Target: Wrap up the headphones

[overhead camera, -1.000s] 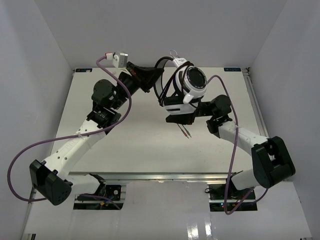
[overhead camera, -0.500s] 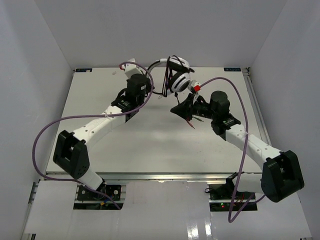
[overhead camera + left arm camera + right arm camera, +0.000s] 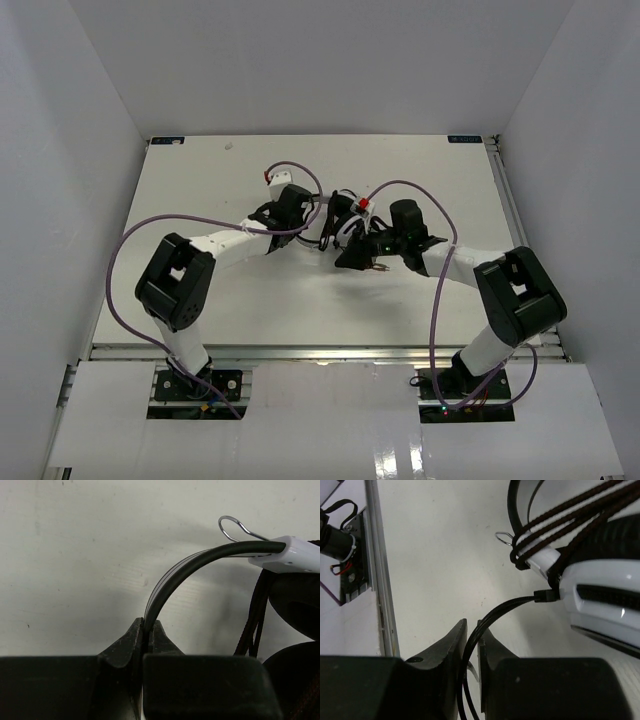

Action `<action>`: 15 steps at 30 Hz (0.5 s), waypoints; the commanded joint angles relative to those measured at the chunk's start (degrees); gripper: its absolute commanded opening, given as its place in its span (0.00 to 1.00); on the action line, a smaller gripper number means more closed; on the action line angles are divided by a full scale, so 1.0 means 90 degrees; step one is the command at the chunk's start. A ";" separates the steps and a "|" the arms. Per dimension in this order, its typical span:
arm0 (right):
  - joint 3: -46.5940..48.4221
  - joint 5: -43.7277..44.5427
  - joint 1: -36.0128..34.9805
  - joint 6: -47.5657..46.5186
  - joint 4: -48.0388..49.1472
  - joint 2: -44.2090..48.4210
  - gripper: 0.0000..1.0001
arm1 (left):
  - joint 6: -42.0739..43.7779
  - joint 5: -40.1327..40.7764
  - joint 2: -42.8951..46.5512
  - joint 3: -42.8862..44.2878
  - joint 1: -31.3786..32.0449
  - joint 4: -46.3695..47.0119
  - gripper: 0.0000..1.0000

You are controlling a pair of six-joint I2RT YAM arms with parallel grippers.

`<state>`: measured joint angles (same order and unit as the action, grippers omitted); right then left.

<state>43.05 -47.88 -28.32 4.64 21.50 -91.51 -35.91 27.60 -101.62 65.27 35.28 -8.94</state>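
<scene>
Left gripper (image 3: 148, 627) jaws clenched on the black headband (image 3: 175, 575), which arcs up and away to the right of the tips into the white slider. Right gripper (image 3: 471, 630) jaws slightly open around the thin cable (image 3: 505, 607). It runs out between the tips and curves right into the white cup of the headphones (image 3: 600, 585). The jaws show a gap, no squeeze. The headset sits between the two grippers, low over the table (image 3: 200, 180); can't tell if it's touching down. Braided strands (image 3: 580, 510) already cross the band beyond the right jaws, so I'd say the winding is mostly done and this is the tail end. Next move probably needs the left to hold the band steady while the right leads the loose end around or tucks it without slack. Risk: the cable slips through that gap. Matte white tabletop, a metal rail (image 3: 382, 580) left of the right jaws, plain white walls (image 3: 300, 60), purple robot cables (image 3: 130, 260) looping off both arms.
</scene>
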 commanded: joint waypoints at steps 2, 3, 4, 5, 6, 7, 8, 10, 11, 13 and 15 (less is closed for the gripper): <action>0.0269 -0.1202 0.0027 0.0881 0.1452 -0.0299 0.42 | -0.0233 -0.0636 -0.0046 0.0013 0.0075 0.0321 0.00; 0.0275 -0.1428 0.0050 0.1163 0.1647 -0.0414 0.48 | -0.0266 -0.0682 -0.0070 -0.0028 0.0088 0.0329 0.00; 0.0288 -0.1693 0.0079 0.1446 0.1887 -0.0530 0.54 | -0.0313 -0.0731 -0.0090 -0.0080 0.0100 0.0341 0.00; 0.0293 -0.1951 0.0113 0.1744 0.2371 -0.0636 0.61 | -0.0365 -0.0834 -0.0106 -0.0168 0.0125 0.0353 0.00; 0.0280 -0.2172 0.0148 0.2335 0.3059 -0.0822 0.63 | -0.0365 -0.0951 -0.0113 -0.0223 0.0146 0.0388 0.00; 0.0241 -0.2299 0.0178 0.2847 0.3648 -0.1090 0.65 | -0.0365 -0.1034 -0.0115 -0.0254 0.0152 0.0411 0.00; 0.0220 -0.2376 0.0202 0.3574 0.4308 -0.1308 0.67 | -0.0354 -0.1089 -0.0108 -0.0275 0.0175 0.0421 0.00; 0.0225 -0.2453 0.0249 0.4984 0.5726 -0.1700 0.70 | -0.0313 -0.1165 -0.0079 -0.0321 0.0239 0.0421 0.00; 0.0258 -0.2435 0.0280 0.5453 0.6407 -0.1902 0.71 | -0.0288 -0.1190 -0.0063 -0.0350 0.0264 0.0417 0.00; 0.0376 -0.2324 0.0362 0.6062 0.7516 -0.2252 0.72 | -0.0251 -0.1232 -0.0039 -0.0416 0.0291 0.0417 0.00; 0.0491 -0.2161 0.0467 0.6647 0.7992 -0.2448 0.73 | -0.0258 -0.1246 0.0016 -0.0479 0.0311 0.0417 0.00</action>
<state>44.13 -67.85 -26.01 45.37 64.25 -109.80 -37.53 20.49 -104.42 61.86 36.74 -7.32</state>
